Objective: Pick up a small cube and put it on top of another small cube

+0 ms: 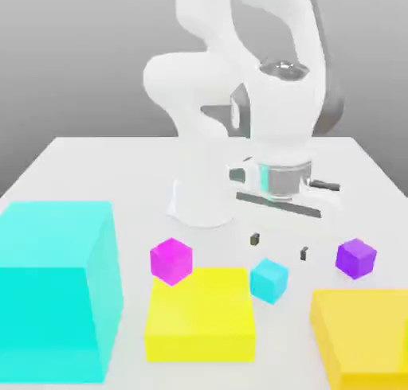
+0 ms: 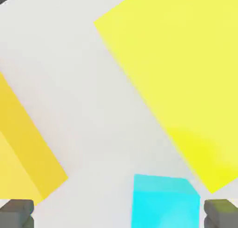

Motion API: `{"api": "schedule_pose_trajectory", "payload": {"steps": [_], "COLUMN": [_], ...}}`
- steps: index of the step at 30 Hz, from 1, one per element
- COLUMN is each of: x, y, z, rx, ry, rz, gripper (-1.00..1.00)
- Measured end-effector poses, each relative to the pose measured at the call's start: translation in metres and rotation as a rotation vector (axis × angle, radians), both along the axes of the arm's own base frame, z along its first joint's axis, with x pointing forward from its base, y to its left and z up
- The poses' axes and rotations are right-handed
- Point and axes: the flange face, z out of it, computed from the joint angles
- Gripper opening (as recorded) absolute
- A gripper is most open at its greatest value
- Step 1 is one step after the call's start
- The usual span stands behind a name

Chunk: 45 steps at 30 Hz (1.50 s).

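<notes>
Jaws stand wide open; gripper (image 1: pixel 279 247) hovers just above the small cyan cube (image 1: pixel 269 280), which sits on the tabletop (image 1: pixel 80 165) between yellow block (image 1: pixel 201 315) and purple cube (image 1: pixel 355 259). Centre over it, then descend straight, clear of the yellow block

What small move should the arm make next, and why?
Probably lower straight down over the small cyan cube. The gripper is open and hangs above the table; in the hand view the cube sits between the fingertips, nearer one, so a slight centring shift may help.
</notes>
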Motion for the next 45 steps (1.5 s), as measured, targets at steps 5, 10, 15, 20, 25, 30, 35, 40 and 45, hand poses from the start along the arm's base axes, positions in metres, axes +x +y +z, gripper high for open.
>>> {"api": "schedule_pose_trajectory", "payload": {"steps": [5, 10, 15, 20, 25, 30, 35, 40, 45], "x": [-0.001, 0.006, 0.008, 0.006, -0.001, -0.007, -0.008, 0.001, 0.007], "y": [0.002, 0.002, 0.002, 0.003, 0.001, 0.001, 0.001, 0.002, 0.003], "z": [-0.013, -0.022, -0.034, -0.049, -0.065, -0.075, -0.075, -0.061, -0.045], "rx": [-0.002, 0.003, 0.006, 0.005, -0.002, -0.007, -0.007, 0.001, 0.006], "ry": [0.011, 0.007, 0.003, 0.002, 0.007, 0.013, 0.011, 0.003, 0.000], "rz": [-0.011, -0.012, -0.011, -0.008, -0.010, -0.013, -0.013, -0.010, -0.007], "gripper": [0.00, 0.00, 0.00, 0.00, 0.00, -1.00, -1.00, -1.00, -1.00]}}
